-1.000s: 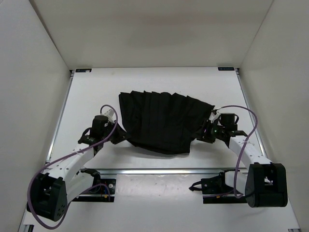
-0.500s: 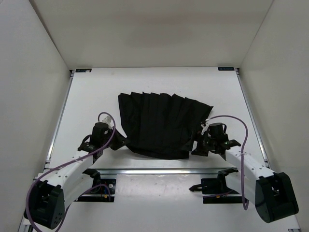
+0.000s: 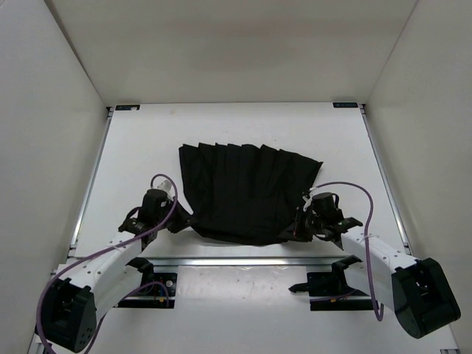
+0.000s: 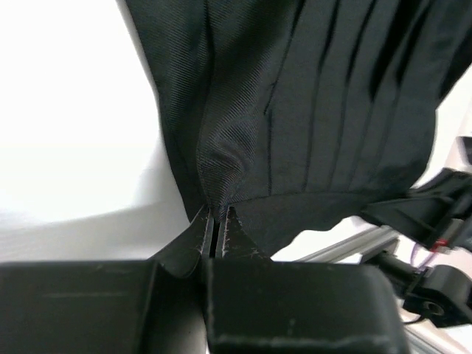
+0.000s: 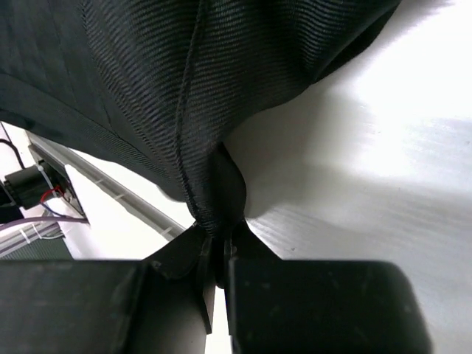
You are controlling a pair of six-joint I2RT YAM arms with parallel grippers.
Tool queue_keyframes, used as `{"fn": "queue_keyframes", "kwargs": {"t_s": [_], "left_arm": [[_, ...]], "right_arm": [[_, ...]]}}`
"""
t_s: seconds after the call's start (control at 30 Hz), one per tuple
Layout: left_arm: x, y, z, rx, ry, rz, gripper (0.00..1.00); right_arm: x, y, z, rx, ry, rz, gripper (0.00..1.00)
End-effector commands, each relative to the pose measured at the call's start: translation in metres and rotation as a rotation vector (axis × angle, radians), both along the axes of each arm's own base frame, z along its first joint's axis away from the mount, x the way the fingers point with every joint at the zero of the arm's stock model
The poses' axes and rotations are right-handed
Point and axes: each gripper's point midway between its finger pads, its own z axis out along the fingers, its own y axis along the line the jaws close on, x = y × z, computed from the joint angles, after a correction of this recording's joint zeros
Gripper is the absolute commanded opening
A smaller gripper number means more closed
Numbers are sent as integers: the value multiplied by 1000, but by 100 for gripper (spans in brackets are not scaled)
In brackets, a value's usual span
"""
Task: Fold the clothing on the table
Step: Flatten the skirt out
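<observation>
The clothing (image 3: 247,188), a black pleated skirt-like garment, lies spread on the white table (image 3: 147,140) in the top view, its near hem close to the front rail. My left gripper (image 3: 186,219) is shut on the clothing's near left corner; the left wrist view shows the fabric (image 4: 295,110) pinched between the jaws of that gripper (image 4: 216,217). At the near right corner my right gripper (image 3: 293,227) is shut on the clothing, with a fold of cloth (image 5: 147,88) bunched at the tips of the gripper (image 5: 218,236).
A silver rail (image 3: 243,260) runs along the table's near edge just in front of the hem. White enclosure walls (image 3: 51,110) stand on three sides. Purple cables (image 3: 346,188) loop over both arms.
The right gripper moved left and nearer along the hem's right side and closed on the corner. The left gripper stayed shut on its corner, shifting slightly.
</observation>
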Motion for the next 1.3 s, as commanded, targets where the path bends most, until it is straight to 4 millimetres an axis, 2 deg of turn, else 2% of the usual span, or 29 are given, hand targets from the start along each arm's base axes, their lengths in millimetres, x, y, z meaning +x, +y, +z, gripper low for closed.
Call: {"fn": "queue_keyframes", "kwargs": {"t_s": [0.0, 0.07, 0.13, 0.17, 0.23, 0.3, 0.37, 0.4, 0.5, 0.6, 0.67, 0.7, 0.73, 0.77, 0.8, 0.83, 0.87, 0.9, 0.93, 0.97, 1.0, 1.03, 1.07, 1.1, 1.13, 1.17, 1.2, 1.23, 1.27], "left_arm": [[2, 17, 1, 103, -15, 12, 0], [12, 26, 16, 153, -51, 40, 0], [10, 33, 22, 197, -45, 44, 0], [3, 39, 17, 236, 0, 45, 0], [-11, 45, 8, 256, 56, 24, 0], [-24, 40, -3, 223, 104, -7, 0], [-43, 37, -25, 210, 182, -31, 0], [-44, 30, -24, 178, 183, -43, 0], [-62, 27, -41, 159, 244, -56, 0], [-51, 22, -38, 103, 200, -24, 0], [-24, 19, -22, 86, 124, -3, 0], [-5, 18, -5, 77, 70, 11, 0], [27, 18, 17, 81, 4, 26, 0], [42, 14, 19, 110, -14, -17, 0], [77, 11, 57, 105, -110, -10, 0], [116, 6, 93, 116, -199, -25, 0], [137, 5, 93, 145, -205, -53, 0], [174, -4, 138, 134, -307, -66, 0], [204, -9, 203, 128, -470, -77, 0], [221, -12, 212, 169, -497, -95, 0], [242, -15, 264, 175, -614, -87, 0], [253, -18, 313, 215, -738, -85, 0], [256, -19, 334, 279, -799, -76, 0], [252, -17, 380, 316, -923, -66, 0], [246, -13, 407, 358, -994, -13, 0], [244, -8, 411, 383, -1007, 19, 0], [242, 0, 407, 387, -1010, 38, 0], [234, 9, 417, 368, -1040, 71, 0], [237, 15, 386, 377, -988, 54, 0]], "right_arm": [[28, -1, 28, -23, -95, -33, 0], [44, -7, 49, -43, -148, -58, 0], [67, -21, 75, -39, -194, -109, 0], [64, -25, 76, -48, -176, -110, 0], [62, -38, 72, -90, -147, -116, 0], [56, -42, 61, -104, -115, -101, 0], [42, -35, 47, -71, -62, -74, 0], [43, -31, 47, -68, -70, -59, 1], [34, -16, 37, -45, -28, -13, 0], [38, -8, 34, -19, -9, 24, 0], [68, -8, 48, -17, -55, 32, 0], [94, -8, 72, -29, -145, 49, 0], [110, -15, 67, -60, -131, 33, 0], [148, -20, 92, -79, -197, 28, 0], [187, -23, 139, -102, -344, 33, 0], [207, -31, 140, -131, -328, 21, 0], [243, -33, 179, -147, -415, 28, 0], [273, -39, 237, -174, -549, 14, 0], [294, -44, 244, -213, -562, 3, 0], [319, -47, 290, -239, -663, -13, 0], [328, -53, 357, -269, -818, -48, 0], [340, -59, 394, -265, -907, -94, 0], [341, -60, 410, -261, -952, -104, 0], [333, -60, 438, -261, -1043, -100, 0], [326, -66, 451, -337, -1092, -141, 0], [329, -74, 443, -411, -1086, -161, 0], [315, -73, 452, -416, -1108, -157, 1], [309, -80, 438, -428, -1085, -153, 0], [310, -78, 399, -417, -999, -119, 0]]}}
